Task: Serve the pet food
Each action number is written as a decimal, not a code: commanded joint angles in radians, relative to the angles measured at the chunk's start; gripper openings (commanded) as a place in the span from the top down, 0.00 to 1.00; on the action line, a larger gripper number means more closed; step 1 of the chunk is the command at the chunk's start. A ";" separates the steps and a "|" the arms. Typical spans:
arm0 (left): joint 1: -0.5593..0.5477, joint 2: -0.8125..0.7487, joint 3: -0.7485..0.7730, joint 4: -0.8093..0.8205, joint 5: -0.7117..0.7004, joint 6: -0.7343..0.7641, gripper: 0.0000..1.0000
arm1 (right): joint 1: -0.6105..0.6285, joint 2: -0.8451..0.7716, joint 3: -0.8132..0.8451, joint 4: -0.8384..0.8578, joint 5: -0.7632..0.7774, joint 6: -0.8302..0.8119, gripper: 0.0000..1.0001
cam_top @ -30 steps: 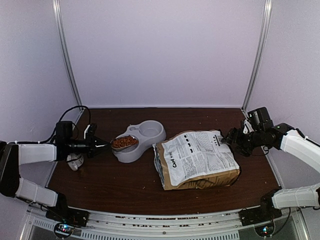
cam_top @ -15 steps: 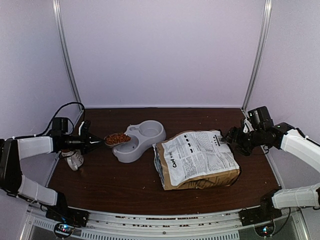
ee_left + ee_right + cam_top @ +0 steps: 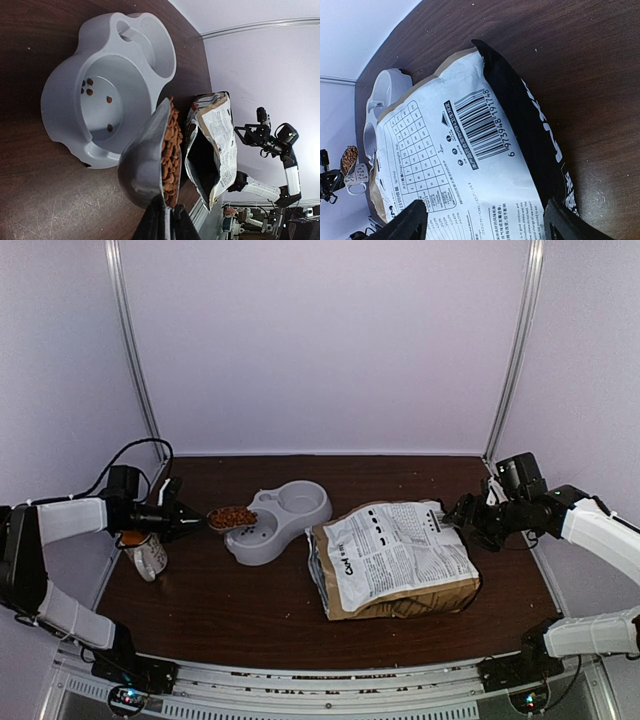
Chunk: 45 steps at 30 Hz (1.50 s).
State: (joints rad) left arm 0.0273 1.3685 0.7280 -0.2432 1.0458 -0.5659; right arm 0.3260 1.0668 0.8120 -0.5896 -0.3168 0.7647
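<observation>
My left gripper [image 3: 187, 520] is shut on the handle of the metal scoop [image 3: 228, 519], holding it level at the left rim of the grey double bowl [image 3: 280, 525]. The scoop is full of reddish-brown pet food [image 3: 234, 515]. In the left wrist view the gripper [image 3: 168, 226] holds the scoop [image 3: 142, 165] with the kibble heaped in it [image 3: 173, 150] beside the bowl [image 3: 65, 100], which holds a few pellets [image 3: 88, 88]. The bag [image 3: 395, 560] lies flat, its open mouth facing the bowl [image 3: 200, 160]. My right gripper [image 3: 466, 519] is open over the bag's far end [image 3: 470, 145].
A white mug [image 3: 148, 556] stands under my left arm near the table's left edge and also shows in the right wrist view [image 3: 358, 175]. Metal frame posts [image 3: 140, 370] rise at the back corners. A black cable [image 3: 140, 455] loops behind the left arm.
My left gripper has drawn the full scoop leftwards, from above the bowl's near compartment to its left rim. A few pellets have fallen into the bowl; the rest of the kibble stays in the scoop. The right arm and the bag have not moved.
</observation>
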 commanded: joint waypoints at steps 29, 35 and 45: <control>0.005 0.079 0.216 -0.240 -0.186 0.217 1.00 | 0.008 -0.002 0.018 0.012 0.022 -0.023 0.18; -0.016 0.092 0.240 -0.267 -0.218 0.236 1.00 | 0.008 -0.004 0.017 0.009 0.023 -0.025 0.18; -0.085 0.120 0.330 -0.366 -0.361 0.299 1.00 | 0.008 -0.017 0.018 -0.002 0.041 -0.031 0.18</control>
State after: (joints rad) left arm -0.0189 1.4818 0.9951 -0.5713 0.7589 -0.3206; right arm 0.3260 1.0672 0.8120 -0.5896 -0.3103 0.7506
